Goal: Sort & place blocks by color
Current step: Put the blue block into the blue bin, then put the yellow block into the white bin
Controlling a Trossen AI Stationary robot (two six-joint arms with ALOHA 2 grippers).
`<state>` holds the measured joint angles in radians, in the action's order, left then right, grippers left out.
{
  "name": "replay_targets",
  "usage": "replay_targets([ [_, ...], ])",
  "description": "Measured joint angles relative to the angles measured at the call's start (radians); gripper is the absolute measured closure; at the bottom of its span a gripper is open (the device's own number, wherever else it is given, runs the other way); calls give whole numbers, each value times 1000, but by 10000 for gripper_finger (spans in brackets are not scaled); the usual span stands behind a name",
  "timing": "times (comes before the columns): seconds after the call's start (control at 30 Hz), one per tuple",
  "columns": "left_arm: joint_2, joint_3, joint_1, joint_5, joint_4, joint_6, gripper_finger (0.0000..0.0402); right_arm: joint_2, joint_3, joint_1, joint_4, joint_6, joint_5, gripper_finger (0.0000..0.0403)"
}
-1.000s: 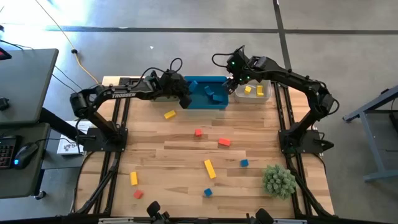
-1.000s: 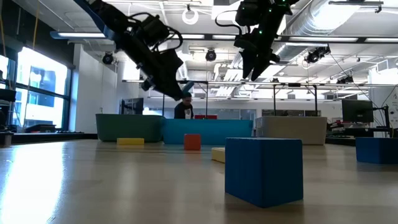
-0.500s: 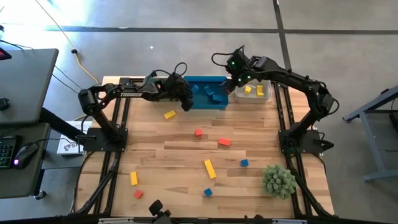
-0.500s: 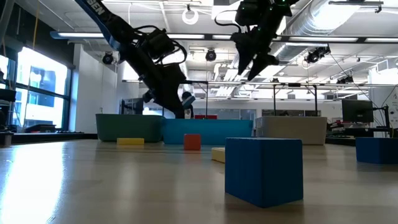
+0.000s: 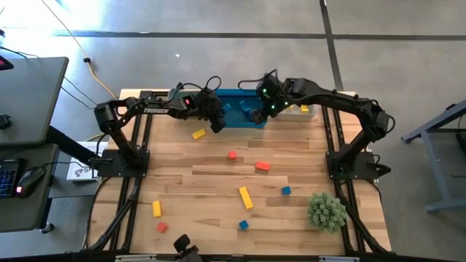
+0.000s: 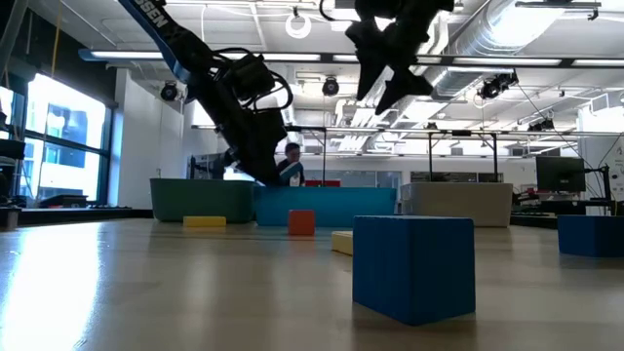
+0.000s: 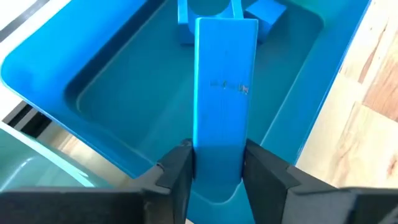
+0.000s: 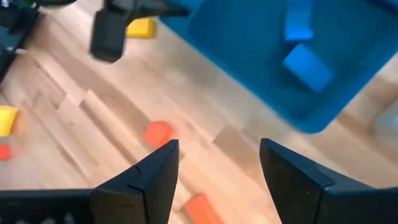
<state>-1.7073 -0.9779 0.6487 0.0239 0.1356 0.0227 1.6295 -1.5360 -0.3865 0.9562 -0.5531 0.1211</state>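
Clamped between the fingers of my left end effector [image 7: 214,177] is a long blue bar [image 7: 225,99], standing on end with its lower part pinched and its far end pointing down into the blue bin [image 7: 93,93] at the back edge of the surface [image 5: 218,185]. The grip looks light, so the bar could slide through on its own, tip as it goes and strike the bin's near wall instead of the floor. If I let go while this close to the rim, it may bounce out onto the wood. Deeper in the bin lie other blue blocks [image 7: 264,12], and a hard drop could knock one about. Farther along the back edge, my right end effector [image 8: 214,168] hangs spread and empty above the same bin's other end; both arms crowd one spot and could clip each other. Loose blocks such as the red cube [image 5: 231,155] lie scattered towards the front edge.
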Motion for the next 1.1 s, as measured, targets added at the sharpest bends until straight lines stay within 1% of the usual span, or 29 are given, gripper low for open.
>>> replay_targets([
  [0.17,0,0,0,2,-1,-27,259,0,0,95,0,-93,-21,192],
  [0.3,0,0,0,2,-3,-37,239,0,0,173,0,-190,-63,192],
  [0.47,8,-2,0,2,2,-37,228,6,0,272,-1,-323,-124,192],
  [0.63,39,-51,0,2,63,-57,227,33,0,366,-10,-444,-161,192],
  [0.83,104,-111,-3,-12,204,-113,227,97,0,452,-23,-556,-177,192],
  [1.1,212,-122,-3,-18,358,-108,227,188,0,532,-42,-643,-173,192],
])
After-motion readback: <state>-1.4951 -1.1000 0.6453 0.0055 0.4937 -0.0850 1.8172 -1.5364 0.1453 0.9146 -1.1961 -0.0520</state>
